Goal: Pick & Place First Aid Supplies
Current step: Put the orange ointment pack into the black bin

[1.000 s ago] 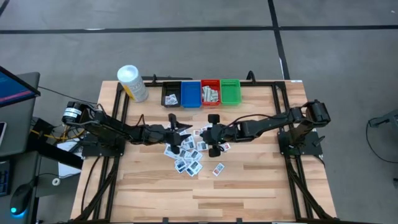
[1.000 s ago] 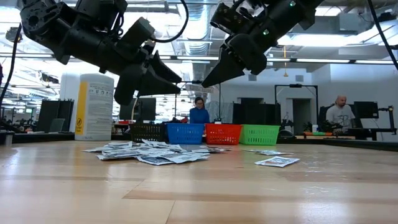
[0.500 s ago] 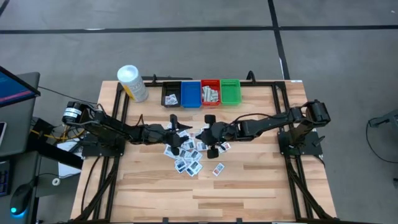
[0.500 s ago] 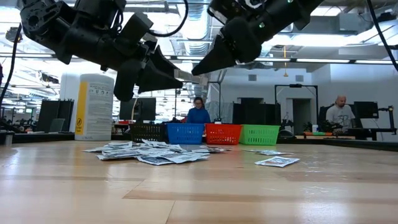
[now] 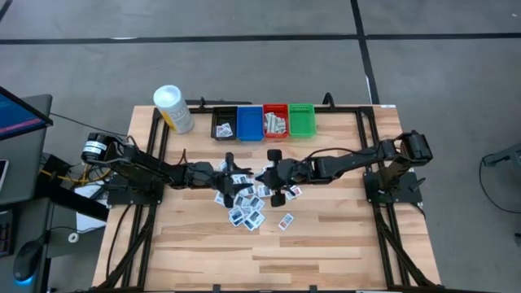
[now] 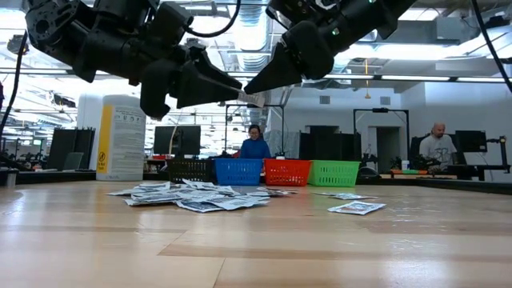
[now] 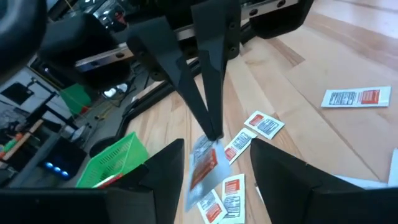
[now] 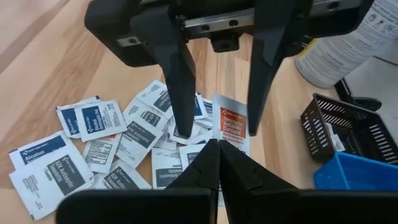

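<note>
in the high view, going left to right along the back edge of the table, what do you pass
white-capped yellow container → black bin → blue bin → red bin → green bin

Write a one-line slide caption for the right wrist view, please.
Right gripper shut on a red-printed packet, offered between the left gripper's open fingers above scattered packets.

Room: grey floor (image 5: pixel 244 57) crossed by dark lines; ceiling strip lights (image 6: pixel 448 78) were lit; white back wall (image 6: pixel 384 100); two people sat at desks with dark monitors (image 6: pixel 470 141).
</note>
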Motion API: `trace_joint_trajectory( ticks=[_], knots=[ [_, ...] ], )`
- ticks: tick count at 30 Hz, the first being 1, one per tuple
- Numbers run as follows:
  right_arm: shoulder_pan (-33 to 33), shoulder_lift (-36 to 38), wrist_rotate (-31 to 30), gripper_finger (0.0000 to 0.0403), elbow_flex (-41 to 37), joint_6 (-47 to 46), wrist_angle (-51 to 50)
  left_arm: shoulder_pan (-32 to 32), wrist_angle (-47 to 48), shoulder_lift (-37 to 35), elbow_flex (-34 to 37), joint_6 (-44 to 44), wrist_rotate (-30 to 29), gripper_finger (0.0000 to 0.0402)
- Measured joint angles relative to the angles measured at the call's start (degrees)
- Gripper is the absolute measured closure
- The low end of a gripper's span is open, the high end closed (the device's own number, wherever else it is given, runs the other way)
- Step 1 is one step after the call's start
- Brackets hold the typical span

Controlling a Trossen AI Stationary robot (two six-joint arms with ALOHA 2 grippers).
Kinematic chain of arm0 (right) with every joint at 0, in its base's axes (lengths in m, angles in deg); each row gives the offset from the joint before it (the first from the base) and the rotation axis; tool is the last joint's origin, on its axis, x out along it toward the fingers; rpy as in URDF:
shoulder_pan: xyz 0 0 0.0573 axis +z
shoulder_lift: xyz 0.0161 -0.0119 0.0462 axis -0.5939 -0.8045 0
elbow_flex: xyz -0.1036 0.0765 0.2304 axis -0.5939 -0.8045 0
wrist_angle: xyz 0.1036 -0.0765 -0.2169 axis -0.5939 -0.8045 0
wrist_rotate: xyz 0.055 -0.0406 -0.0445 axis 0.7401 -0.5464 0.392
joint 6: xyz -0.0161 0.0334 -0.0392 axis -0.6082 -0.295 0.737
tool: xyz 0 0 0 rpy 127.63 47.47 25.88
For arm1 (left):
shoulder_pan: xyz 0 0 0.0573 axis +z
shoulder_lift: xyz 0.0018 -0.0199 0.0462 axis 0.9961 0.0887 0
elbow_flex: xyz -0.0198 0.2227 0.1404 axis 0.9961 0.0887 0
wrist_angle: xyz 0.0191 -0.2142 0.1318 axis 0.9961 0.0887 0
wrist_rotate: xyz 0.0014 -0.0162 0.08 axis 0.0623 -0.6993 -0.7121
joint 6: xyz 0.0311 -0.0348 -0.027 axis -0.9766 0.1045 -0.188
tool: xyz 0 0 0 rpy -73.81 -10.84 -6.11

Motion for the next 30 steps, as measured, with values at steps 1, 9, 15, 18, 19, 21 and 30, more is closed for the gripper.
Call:
trace_joint_trajectory(
  ticks=[1,9,15,18,19,21,30],
  knots=[
    [0.0,0.0,0.0,0.0403,0.0,0.0,0.2,0.1,0.0,0.0,0.0,0.5,0.0,0.0225],
    [0.1,0.0,0.0,0.0403,0.0,0.0,0.1,0.1,-0.1,0.0,0.0,2.9,0.0,0.0284],
    [0.1,0.0,-0.1,0.0401,0.0,0.0,0.1,0.1,-0.1,0.0,0.0,3.7,-0.1,0.0348],
    [0.1,0.0,-0.2,0.0394,0.0,0.0,0.1,0.1,0.0,0.0,0.0,3.9,-0.2,0.0388],
    [0.1,0.0,-0.2,0.0390,0.0,0.1,0.0,0.1,0.0,0.0,0.0,4.5,-0.2,0.0393],
    [0.1,0.0,-1.0,0.0380,0.0,0.8,-0.6,0.1,0.0,0.0,0.0,5.2,-0.2,0.0394],
    [0.5,0.0,-5.1,0.0314,0.0,1.4,-4.4,0.1,0.0,0.0,0.0,6.3,-0.4,0.0395]
  ],
)
